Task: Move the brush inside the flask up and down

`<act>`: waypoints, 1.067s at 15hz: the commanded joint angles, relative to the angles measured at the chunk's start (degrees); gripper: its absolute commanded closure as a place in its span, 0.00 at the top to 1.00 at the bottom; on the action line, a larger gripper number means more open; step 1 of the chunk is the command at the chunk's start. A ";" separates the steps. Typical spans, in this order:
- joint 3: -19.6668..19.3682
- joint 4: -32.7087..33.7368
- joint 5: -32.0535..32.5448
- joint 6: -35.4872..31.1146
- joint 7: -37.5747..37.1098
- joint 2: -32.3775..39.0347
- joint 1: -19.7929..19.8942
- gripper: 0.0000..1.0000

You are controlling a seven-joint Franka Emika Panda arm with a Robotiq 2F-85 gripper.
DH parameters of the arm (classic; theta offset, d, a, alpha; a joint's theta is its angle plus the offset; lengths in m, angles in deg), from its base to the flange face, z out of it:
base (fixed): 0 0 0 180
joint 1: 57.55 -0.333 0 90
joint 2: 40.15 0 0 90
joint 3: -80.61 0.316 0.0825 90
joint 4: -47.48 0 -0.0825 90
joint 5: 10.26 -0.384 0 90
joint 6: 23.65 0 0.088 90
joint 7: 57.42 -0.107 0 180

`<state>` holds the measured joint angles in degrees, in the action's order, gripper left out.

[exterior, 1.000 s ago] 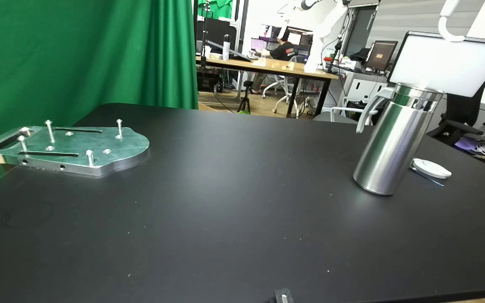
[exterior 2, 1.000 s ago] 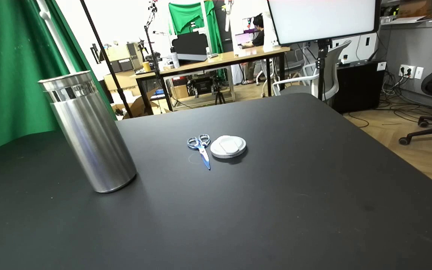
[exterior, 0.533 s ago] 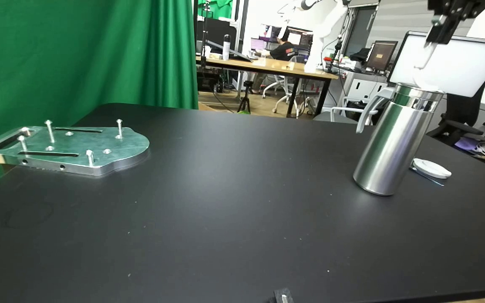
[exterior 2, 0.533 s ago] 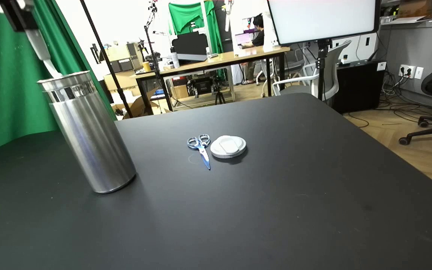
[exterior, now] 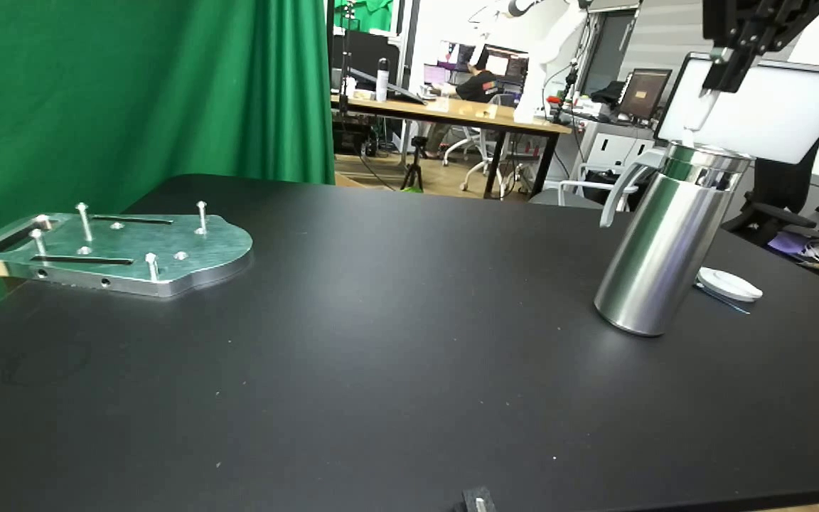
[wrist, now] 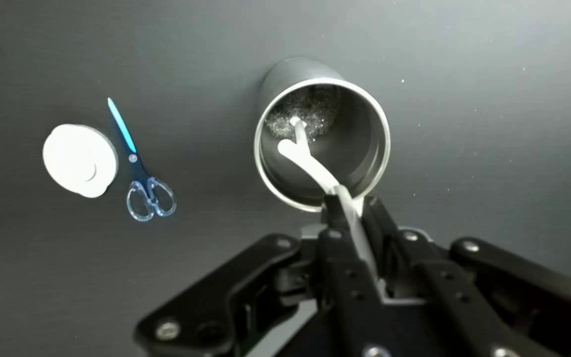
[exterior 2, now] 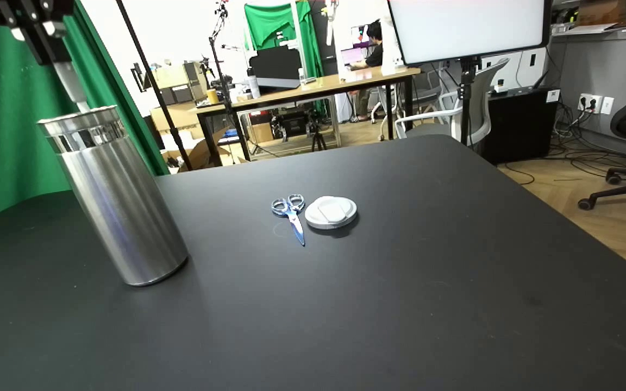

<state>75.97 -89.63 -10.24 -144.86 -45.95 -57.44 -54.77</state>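
Brush (wrist: pixel 315 169) is located in the flask (exterior 2: pixel 120 201), head down, its pale stem coming up past the rim (wrist: pixel 321 81). Flask stands on its base on the table (exterior: pixel 381 355). In the wrist view a speckled patch low inside the flask appears to be the bristles (wrist: pixel 320 111); their depth cannot be told.

Gripper (wrist: pixel 354 213) is clamped on the brush, its fingers (exterior 2: pixel 55 49) to either side of the upper stem, above the rim. The stem crosses them at a slant in the wrist view.

Handling, as judged: the brush should be light. Its stem looks like smooth plastic, stiff enough to push with, but liable to slip or swivel if wet. The bristles are probably soft and springy and will drag on the wall. Nothing looks fragile. The flask, metal in appearance, may be light enough to slide or rise with the brush, as nothing is seen holding it down.

Hold: the upper stem is the proper place, leaving length for the stroke; the bend lower down would grip poorly. A firm squeeze and strokes along the flask's axis are called for. Contact between stem and rim cannot be confirmed; a sideways pull could tip the flask.
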 commanded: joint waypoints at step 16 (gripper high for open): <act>-1.09 -2.73 -1.45 -0.50 1.42 -0.68 -0.84 0.04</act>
<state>74.31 -90.21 -11.25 -143.32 -43.52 -60.31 -55.05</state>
